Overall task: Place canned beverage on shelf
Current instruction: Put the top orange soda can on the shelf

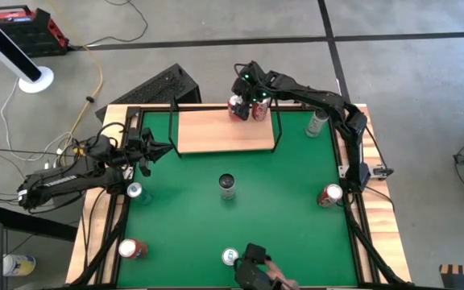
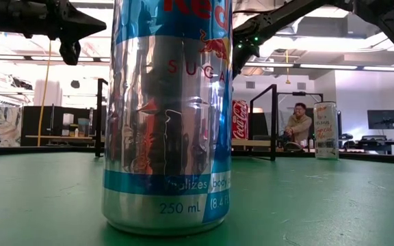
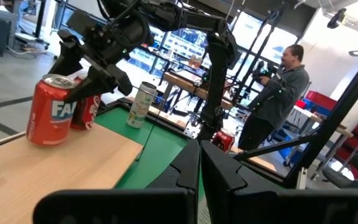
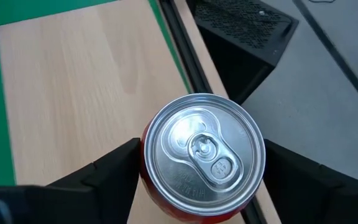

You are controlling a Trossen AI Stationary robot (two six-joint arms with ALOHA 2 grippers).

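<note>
The shelf (image 1: 216, 133), a light-wood board in a thin black wire frame, lies at the far middle of the green mat. Two red cans stand on its far right corner: an orange-red can (image 1: 236, 107), which also shows in the left wrist view (image 3: 48, 115), and a cola can (image 1: 258, 110) beside it. My right gripper (image 1: 242, 101) is above the orange-red can and opening around it (image 4: 202, 155). My left gripper (image 1: 158, 151) hovers shut and empty at the shelf's left end; it also shows in its own wrist view (image 3: 199, 171). My right gripper has the orange-red can's side wall just below the rim (image 4: 146, 168) between its two fingers (image 4: 114, 171), one on either side. The fingers come from above, pointing down. The can stands upright with its base on the shelf's far right corner (image 3: 45, 142).
Loose cans stand on the mat: a dark one in the middle (image 1: 227, 185), one at the left (image 1: 134, 191), a red one near left (image 1: 131, 248), one at the near edge (image 1: 229, 257), a red one right (image 1: 329, 195), a pale one far right (image 1: 316, 122). A hand (image 1: 271, 275) is at the near edge.
</note>
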